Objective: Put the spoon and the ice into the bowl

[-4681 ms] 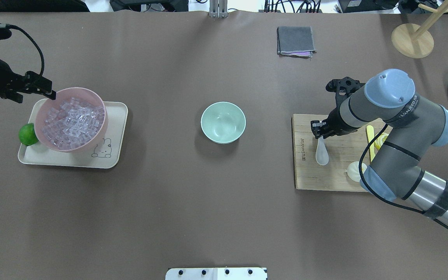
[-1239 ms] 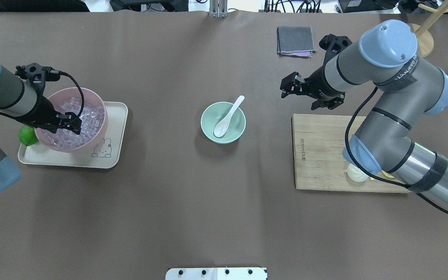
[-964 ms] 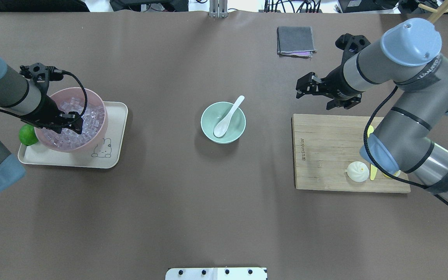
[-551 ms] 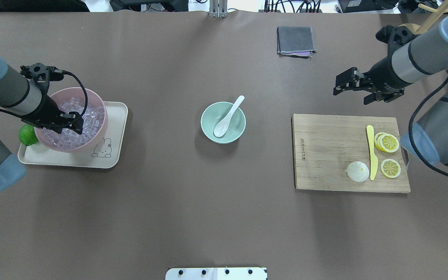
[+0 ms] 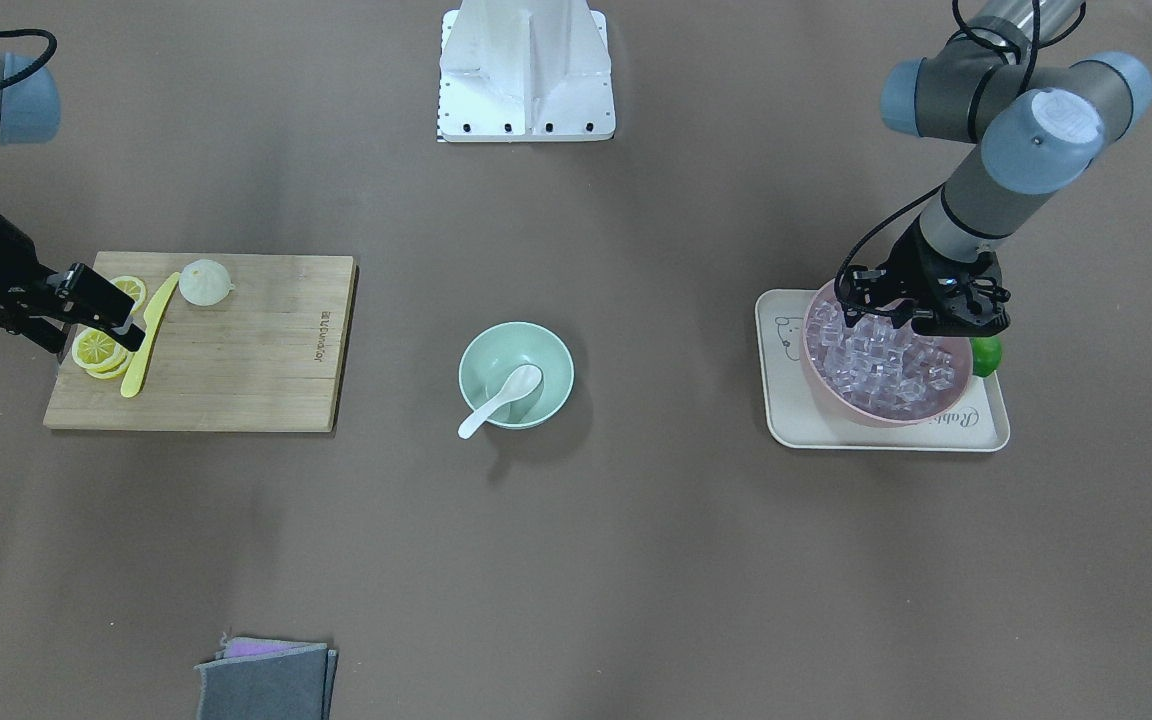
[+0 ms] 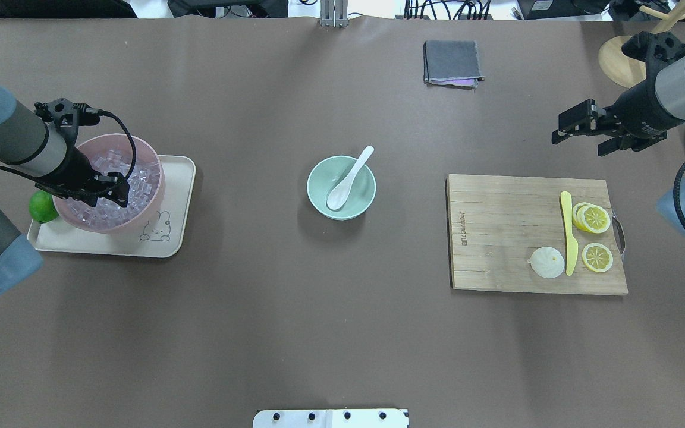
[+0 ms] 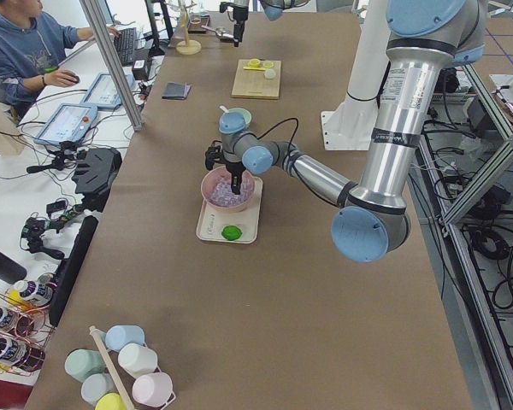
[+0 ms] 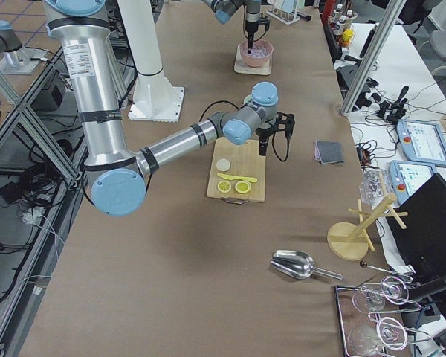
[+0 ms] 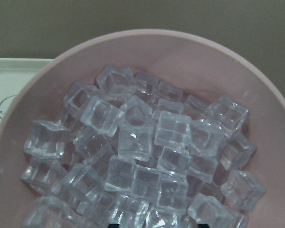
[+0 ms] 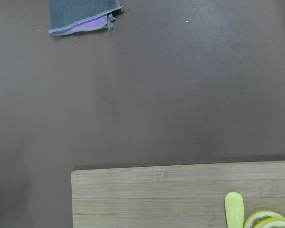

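Observation:
The white spoon (image 6: 342,185) lies in the mint-green bowl (image 6: 359,201) at the table's middle, scoop inside and handle resting over the far rim. Both also show in the front view: the spoon (image 5: 496,402) and the bowl (image 5: 494,352). The clear ice cubes (image 6: 134,178) fill a pink bowl (image 6: 115,138) on the left. My left gripper (image 6: 113,189) is open, with its fingers down among the cubes (image 9: 147,156). My right gripper (image 6: 580,142) is open and empty, raised beyond the cutting board's far right corner.
The pink bowl stands on a cream tray (image 6: 167,241) with a lime (image 6: 41,205). A wooden cutting board (image 6: 497,238) holds a yellow knife (image 6: 567,232), lemon slices (image 6: 596,220) and a white onion (image 6: 547,262). A grey cloth (image 6: 451,62) lies at the back.
The right gripper carried the spoon from the board into the green bowl, let go and drew back to the right. The left gripper moved over the pink bowl and down into the ice.

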`<state>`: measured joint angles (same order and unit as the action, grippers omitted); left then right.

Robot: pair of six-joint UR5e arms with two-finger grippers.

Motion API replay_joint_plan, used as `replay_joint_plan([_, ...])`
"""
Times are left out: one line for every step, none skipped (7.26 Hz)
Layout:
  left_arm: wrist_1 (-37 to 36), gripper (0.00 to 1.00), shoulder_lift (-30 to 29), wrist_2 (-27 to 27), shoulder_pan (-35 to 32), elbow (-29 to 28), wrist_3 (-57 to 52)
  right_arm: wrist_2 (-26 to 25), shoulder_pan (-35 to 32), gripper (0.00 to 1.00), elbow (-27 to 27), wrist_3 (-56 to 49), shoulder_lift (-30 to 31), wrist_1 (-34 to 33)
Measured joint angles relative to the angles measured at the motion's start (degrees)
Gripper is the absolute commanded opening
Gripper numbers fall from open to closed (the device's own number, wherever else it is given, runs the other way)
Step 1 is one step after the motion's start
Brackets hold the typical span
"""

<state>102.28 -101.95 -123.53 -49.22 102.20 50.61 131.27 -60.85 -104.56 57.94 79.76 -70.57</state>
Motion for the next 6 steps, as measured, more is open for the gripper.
replay_joint_plan([0.0, 0.52, -0.2, -0.6, 0.0, 0.0, 1.1, 0.1, -0.2, 1.00, 0.0, -0.1, 0.1, 0.0])
replay_joint_plan([0.0, 0.52, -0.4, -0.8, 0.1, -0.1, 2.4, 0.2, -0.4, 1.00, 0.0, -0.1, 0.3, 0.0])
replay_joint_plan([0.1, 0.52, -0.4, -0.9, 0.1, -0.2, 2.9, 0.4, -0.6, 1.00, 0.0, -0.1, 0.5, 0.0])
replay_joint_plan([0.0, 0.52, -0.3, -0.9, 0.1, -0.2, 2.9, 0.5, -0.8, 1.00, -0.1, -0.1, 0.6, 0.0])
replay_joint_plan([0.1, 0.52, -0.3, -0.8, 0.1, -0.4, 2.8, 0.7, -0.9, 1.00, -0.2, -0.1, 0.7, 0.0])
replay_joint_plan([0.1, 0.29, -0.5, -0.8, 0.1, -0.7, 2.7, 0.8, -1.0, 1.00, -0.3, -0.1, 0.7, 0.0])
